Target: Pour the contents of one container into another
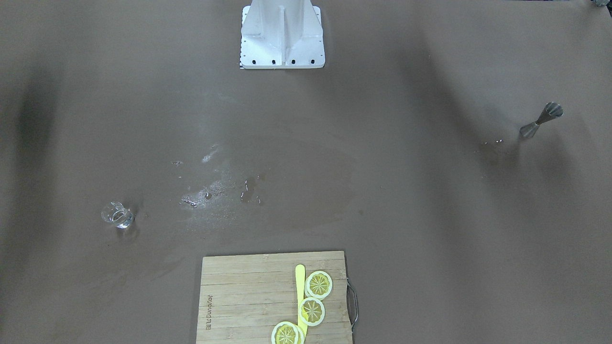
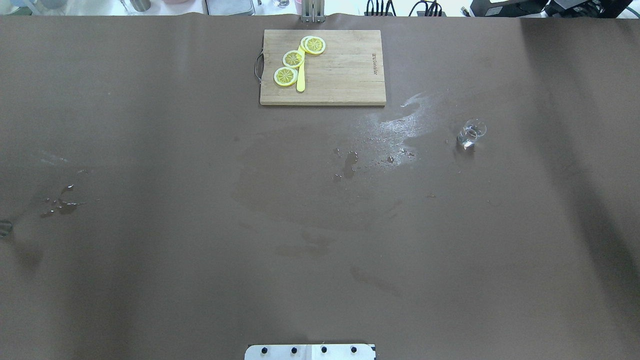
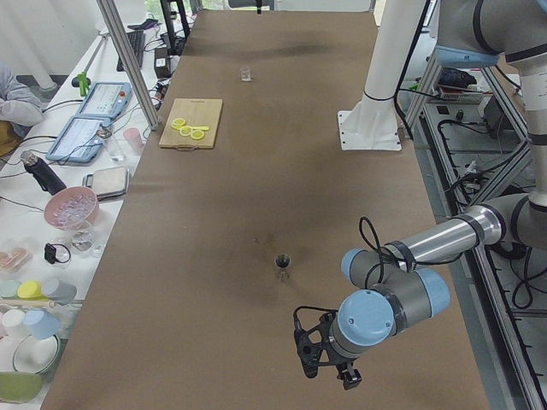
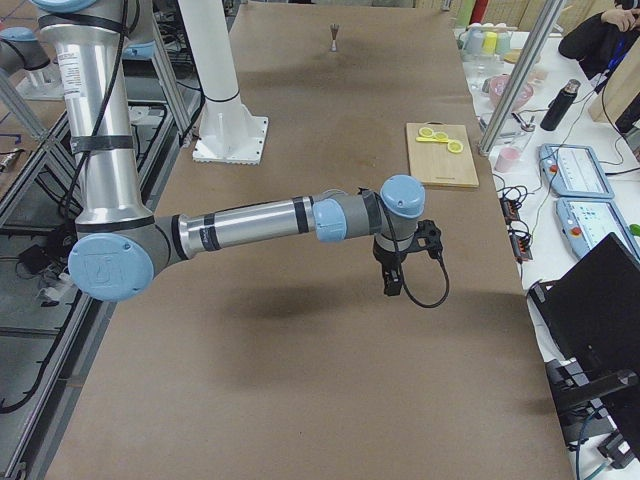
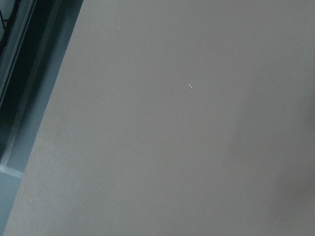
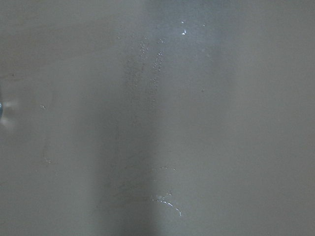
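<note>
Left claw (image 3: pixel 329 376), right claw (image 4: pixel 392 283) seen in side views only: both open and empty. Front view: glass cup (image 1: pixel 117 215) lower left, jigger (image 1: pixel 541 120) upper right, well apart. Risk judged: wet bench (image 1: pixel 430 239); cup could be spilled over long carry.

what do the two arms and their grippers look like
The left arm and right arm are silver tubes with grey joints and light-blue round caps. The left gripper and right gripper are black, each with a looping black cable.
</note>
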Available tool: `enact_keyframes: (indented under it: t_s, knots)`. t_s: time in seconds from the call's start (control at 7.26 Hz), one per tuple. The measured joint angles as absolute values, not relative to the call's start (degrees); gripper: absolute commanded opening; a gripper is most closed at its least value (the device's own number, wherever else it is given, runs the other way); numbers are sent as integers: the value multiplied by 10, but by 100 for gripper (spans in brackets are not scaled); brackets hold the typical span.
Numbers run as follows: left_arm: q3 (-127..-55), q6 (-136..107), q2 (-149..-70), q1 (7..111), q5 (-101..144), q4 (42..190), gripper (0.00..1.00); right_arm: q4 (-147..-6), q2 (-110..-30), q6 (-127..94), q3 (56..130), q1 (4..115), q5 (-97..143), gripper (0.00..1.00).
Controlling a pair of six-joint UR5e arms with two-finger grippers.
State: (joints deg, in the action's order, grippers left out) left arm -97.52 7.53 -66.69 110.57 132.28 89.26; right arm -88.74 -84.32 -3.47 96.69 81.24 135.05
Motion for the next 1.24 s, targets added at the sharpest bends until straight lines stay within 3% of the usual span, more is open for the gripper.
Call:
enact_keyframes:
  t_s: [0.41, 0.83, 1.24]
  knots:
    - [-977, 74, -666, 1106, 1323, 893, 99, -730, -839, -38, 954, 740, 1358, 100]
    - [-980, 73, -665, 1106, 1322, 893, 99, -499, -840, -38, 875, 719, 1383, 100]
    - [-991, 75, -663, 1111, 1323, 909, 99, -395, -837, -38, 827, 709, 1410, 100]
